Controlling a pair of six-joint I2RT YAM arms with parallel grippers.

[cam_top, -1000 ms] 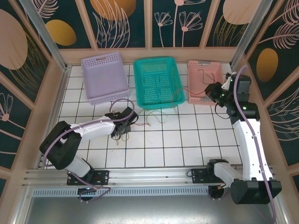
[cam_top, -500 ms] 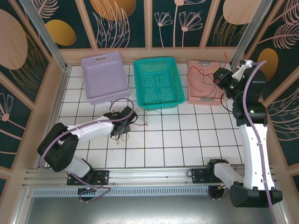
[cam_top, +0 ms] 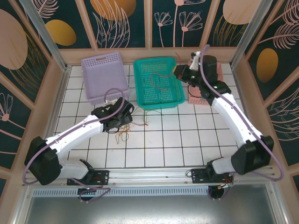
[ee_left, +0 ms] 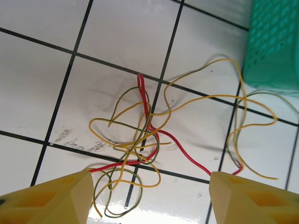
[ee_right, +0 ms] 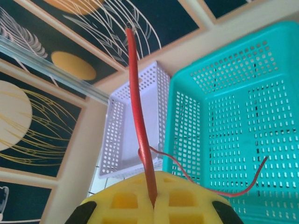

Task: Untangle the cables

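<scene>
Top external first: where is the left gripper sitting?
It is hovering over the white tiled table, just above the loose cables that are lying in front of the teal basket.
And the right gripper?
It is reaching over the teal basket's far right corner, beside the pink basket, and a red cable is dangling from it into the teal one. The lilac basket is sitting to the left.
Left wrist now: is anything being gripped?
No. The left gripper is standing released, fingers wide apart. The cables are lying tangled on the tiles beneath it: a red strand, a yellow strand and a green strand looping through each other, near the teal basket.
Right wrist?
The right gripper is clenching the red cable, which is sticking up from the closed jaws while its other part is trailing across the teal basket. The lilac basket is showing beyond.
</scene>
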